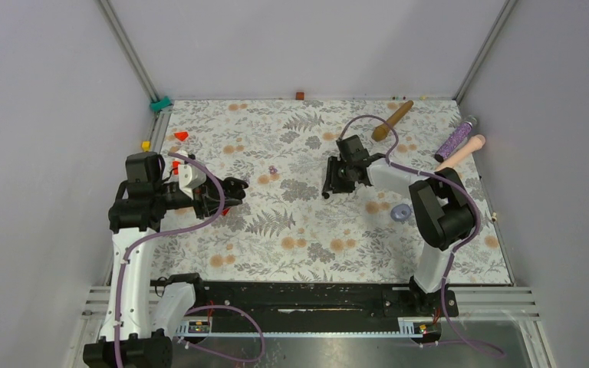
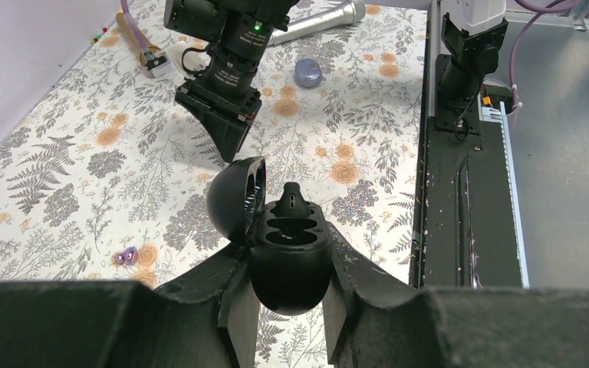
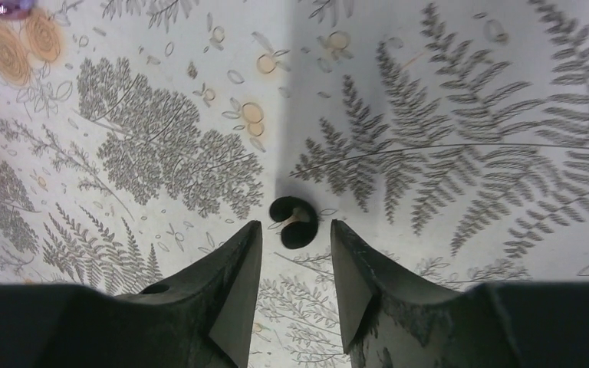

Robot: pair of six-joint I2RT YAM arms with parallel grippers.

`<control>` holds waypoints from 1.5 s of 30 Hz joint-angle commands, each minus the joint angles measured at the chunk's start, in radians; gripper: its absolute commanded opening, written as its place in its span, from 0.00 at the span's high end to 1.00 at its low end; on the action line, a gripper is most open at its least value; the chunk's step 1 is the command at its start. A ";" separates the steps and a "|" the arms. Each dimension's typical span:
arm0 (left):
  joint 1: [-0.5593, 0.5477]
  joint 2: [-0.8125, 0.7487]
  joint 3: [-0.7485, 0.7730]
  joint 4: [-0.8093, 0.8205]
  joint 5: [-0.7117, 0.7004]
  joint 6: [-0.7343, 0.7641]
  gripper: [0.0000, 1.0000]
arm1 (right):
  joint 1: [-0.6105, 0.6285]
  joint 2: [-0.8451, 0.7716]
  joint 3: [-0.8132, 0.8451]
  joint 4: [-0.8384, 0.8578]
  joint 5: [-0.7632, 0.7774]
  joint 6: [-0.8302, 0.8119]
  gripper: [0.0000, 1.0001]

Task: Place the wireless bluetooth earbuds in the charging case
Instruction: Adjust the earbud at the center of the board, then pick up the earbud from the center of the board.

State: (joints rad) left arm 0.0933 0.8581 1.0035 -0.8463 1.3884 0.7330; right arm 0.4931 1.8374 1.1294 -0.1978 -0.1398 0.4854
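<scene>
Overhead view: the left gripper (image 1: 228, 192) sits at left centre over the floral worktop (image 1: 314, 245), clamped on a dark item that cannot be resolved from here. The right gripper (image 1: 336, 182) is right of centre, pointed down at the worktop. A purple earbud (image 1: 272, 169) lies on the worktop between the two grippers, apart from both. A pale purple round item (image 1: 401, 212) lies right of centre beside the right arm. A wooden pestle (image 1: 393, 120) lies at upper right. Left wrist view: the left gripper is closed on the black charging case (image 2: 290, 276) at lower centre, one finger on each side of its body. The lid (image 2: 236, 198) is hinged open to the left, and two recesses show in the top of the case. A small black piece (image 2: 292, 201) rises at the far rim; whether it is an earbud cannot be determined. The purple earbud lies on the worktop at lower left, well apart from the case. Right wrist view: the right gripper's jaws stand apart. A black earbud (image 3: 292, 222) lies on the worktop at frame centre, just beyond the fingertips and in line with the gap between them. It shows no contact with either finger.
</scene>
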 commanded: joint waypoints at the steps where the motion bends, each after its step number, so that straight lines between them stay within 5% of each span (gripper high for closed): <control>1: 0.009 -0.020 -0.004 0.032 0.050 0.013 1.00 | -0.050 -0.012 0.038 0.002 -0.030 -0.019 0.56; 45: 0.017 -0.011 -0.005 0.031 0.063 0.014 1.00 | -0.072 0.057 0.003 0.001 -0.121 0.007 0.75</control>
State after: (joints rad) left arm 0.1040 0.8520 1.0035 -0.8448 1.4033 0.7330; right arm 0.4145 1.9011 1.1446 -0.1989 -0.2409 0.4824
